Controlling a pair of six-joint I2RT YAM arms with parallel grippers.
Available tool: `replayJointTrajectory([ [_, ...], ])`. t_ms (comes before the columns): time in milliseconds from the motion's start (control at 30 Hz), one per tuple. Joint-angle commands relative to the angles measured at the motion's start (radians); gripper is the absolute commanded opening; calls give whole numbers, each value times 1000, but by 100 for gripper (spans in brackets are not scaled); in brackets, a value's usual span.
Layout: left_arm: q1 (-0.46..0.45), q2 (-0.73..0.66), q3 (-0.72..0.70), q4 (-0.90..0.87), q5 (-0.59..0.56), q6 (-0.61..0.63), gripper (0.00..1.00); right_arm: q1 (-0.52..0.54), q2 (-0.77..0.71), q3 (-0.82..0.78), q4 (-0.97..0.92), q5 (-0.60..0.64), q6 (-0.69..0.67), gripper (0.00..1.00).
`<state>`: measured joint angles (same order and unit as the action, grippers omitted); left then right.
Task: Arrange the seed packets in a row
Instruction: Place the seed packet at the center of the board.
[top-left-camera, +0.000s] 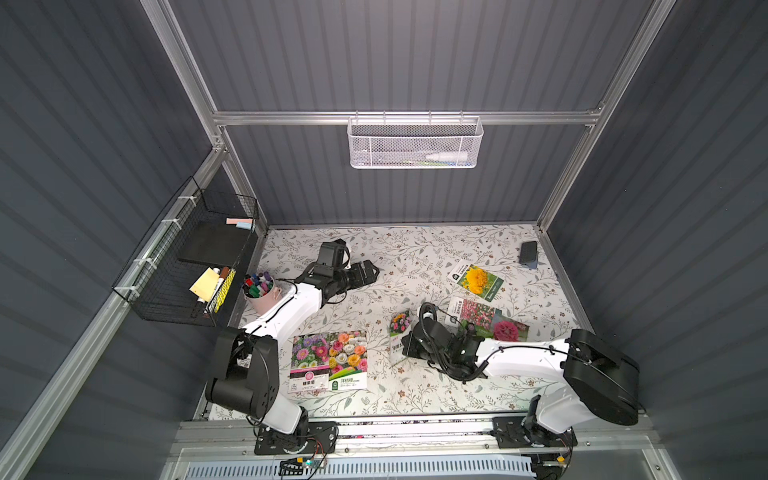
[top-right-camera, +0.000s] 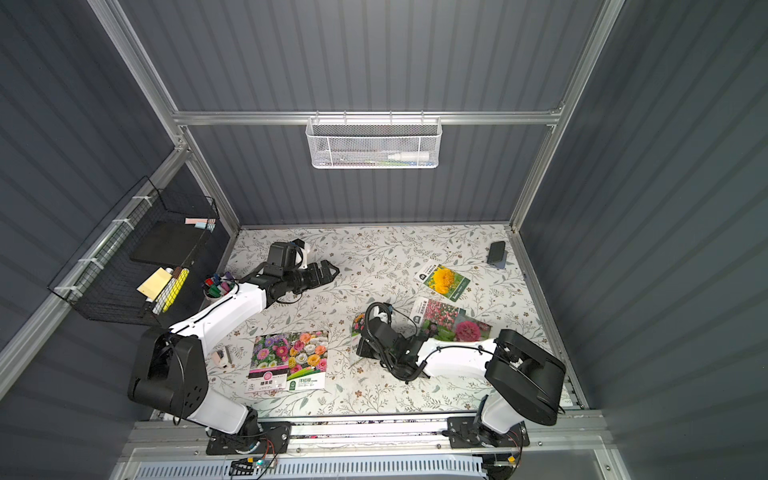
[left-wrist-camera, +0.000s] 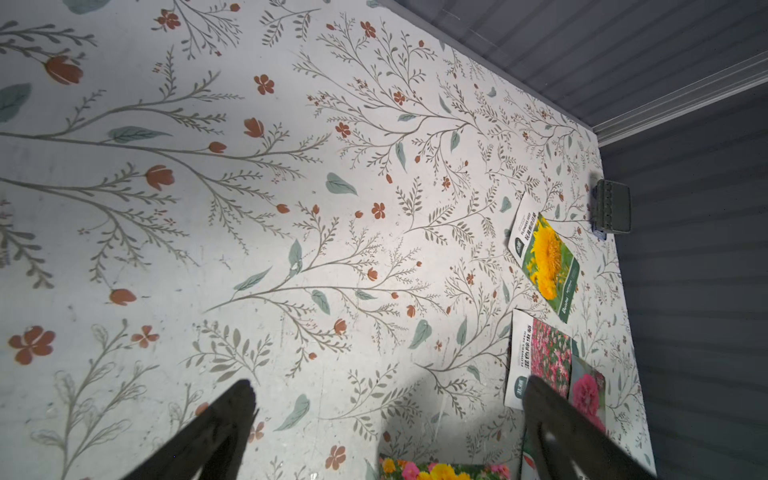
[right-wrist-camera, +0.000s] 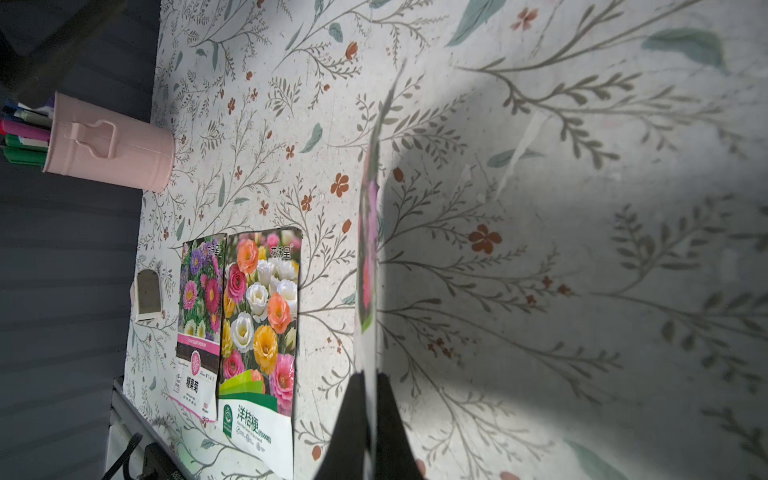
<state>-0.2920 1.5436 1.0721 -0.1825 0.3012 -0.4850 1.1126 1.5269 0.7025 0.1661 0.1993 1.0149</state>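
Closest to the right wrist lens, your right gripper (right-wrist-camera: 370, 379) is clenching one seed packet (right-wrist-camera: 368, 249) by its white end, and the packet is standing on its edge over the table (top-left-camera: 415, 257). Whether its lower edge is touching the surface, I cannot tell.

Taking the far wall as 12 o'clock in both top views, this seed packet (top-left-camera: 400, 323) is sitting near the middle, at 3 o'clock of the started row and apart from it. The row is lying at about 7 o'clock: the aster packet (top-left-camera: 309, 361) and the lisianthus packet (top-left-camera: 348, 359) are resting flat, side by side, with their long edges meeting.

Your left gripper (top-left-camera: 368, 272) is hovering at 11 o'clock, fully released and carrying nothing.

I am judging that less than half is done. The yellow-flower packet (top-left-camera: 478, 281) is waiting alone at 2 o'clock. At 3 o'clock the pink-field packet (top-left-camera: 473, 311) and the pink-bloom packet (top-left-camera: 510, 331) are overlapping. Whether more are hiding beneath them, I cannot tell.
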Motion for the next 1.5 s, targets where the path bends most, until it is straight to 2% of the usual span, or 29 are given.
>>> replayJointTrajectory([
  [0, 1, -35, -27, 42, -44, 15, 99, 47, 24, 5, -22, 133, 85, 0],
  [200, 1, -51, -38, 38, -67, -11, 99, 99, 42, -56, 71, 131, 177, 0],
  [400, 1, -67, -24, 23, -90, -2, 99, 126, 89, -116, 210, 45, 253, 0],
  [733, 1, -79, -36, 58, -106, -23, 99, 192, 99, -53, 133, 89, 264, 0],
  [1100, 0, -96, -35, 55, -89, -25, 100, 198, 156, 10, 83, 117, 307, 0],
  [1167, 1, -99, -36, 55, -86, -24, 99, 200, 159, 19, 69, 118, 307, 17],
  [1267, 1, -103, -35, 55, -83, -24, 100, 205, 162, 40, 38, 122, 307, 36],
  [1467, 0, -109, -38, 54, -73, -23, 99, 220, 139, 55, -38, 160, 326, 62],
])
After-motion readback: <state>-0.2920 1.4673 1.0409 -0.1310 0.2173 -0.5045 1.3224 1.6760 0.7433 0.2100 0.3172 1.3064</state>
